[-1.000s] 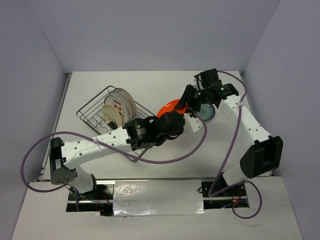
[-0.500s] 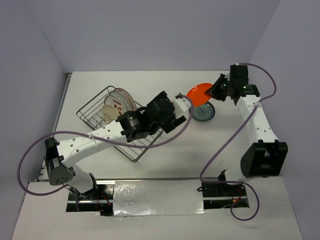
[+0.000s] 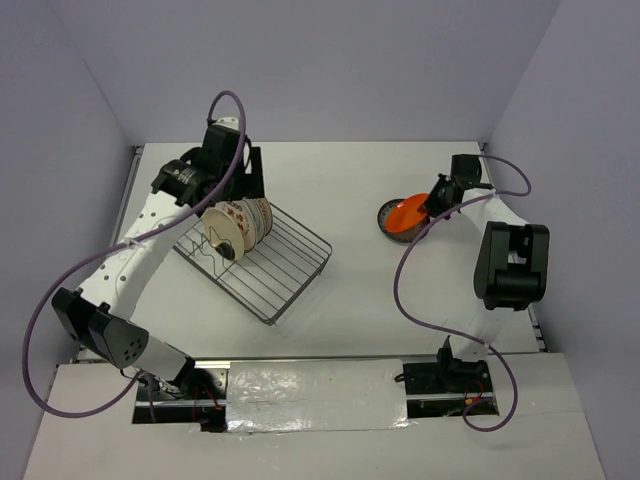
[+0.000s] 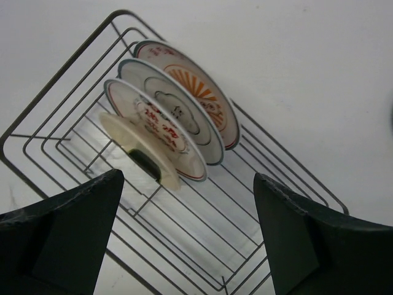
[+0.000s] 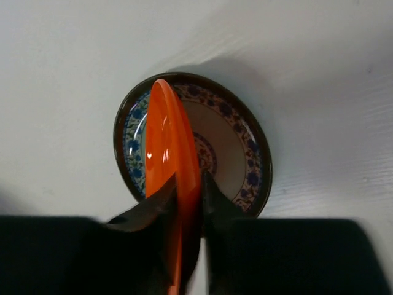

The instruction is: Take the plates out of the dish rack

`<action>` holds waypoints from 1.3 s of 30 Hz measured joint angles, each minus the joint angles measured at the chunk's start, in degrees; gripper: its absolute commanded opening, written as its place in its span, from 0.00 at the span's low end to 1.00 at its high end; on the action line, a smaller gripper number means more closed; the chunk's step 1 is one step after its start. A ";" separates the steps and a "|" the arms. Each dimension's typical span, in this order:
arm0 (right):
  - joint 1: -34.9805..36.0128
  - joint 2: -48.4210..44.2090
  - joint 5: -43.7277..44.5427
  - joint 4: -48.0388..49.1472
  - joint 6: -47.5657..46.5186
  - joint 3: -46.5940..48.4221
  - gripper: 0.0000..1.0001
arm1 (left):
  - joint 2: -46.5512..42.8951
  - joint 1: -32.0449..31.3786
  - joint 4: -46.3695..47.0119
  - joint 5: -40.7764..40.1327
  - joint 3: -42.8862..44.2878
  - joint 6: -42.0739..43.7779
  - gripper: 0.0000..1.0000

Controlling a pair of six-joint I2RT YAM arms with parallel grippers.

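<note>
Between the fingers of the right hand, which are closed on its rim, the orange plate is held on edge and tilted. Directly beneath that hand a blue-patterned plate is seen lying flat on the bench; whether the orange plate's far edge touches it cannot be told. Under the left hand, whose fingers are spread wide with nothing between them, the rack is seen, with four plates stood upright in a row at one end. The plate nearest that hand is turned with a cream underside toward it; red motifs are borne by the next, and an orange sunburst by the farthest.
</note>
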 measured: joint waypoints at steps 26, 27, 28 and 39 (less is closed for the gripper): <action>11.28 -15.52 21.00 -26.32 2.82 5.01 0.83 | 1.27 7.85 -5.88 1.22 -4.90 -23.56 0.69; 11.87 -16.76 21.18 -26.60 2.64 6.36 0.83 | 1.49 7.89 -5.88 0.92 -5.64 -24.68 0.67; 12.28 -17.49 21.22 -26.62 2.43 7.17 0.83 | 1.70 8.00 -5.42 0.63 -6.78 -26.10 0.67; 15.30 -25.64 12.57 -27.56 -1.31 7.58 0.95 | 4.00 10.60 3.76 0.76 -18.16 -30.45 0.57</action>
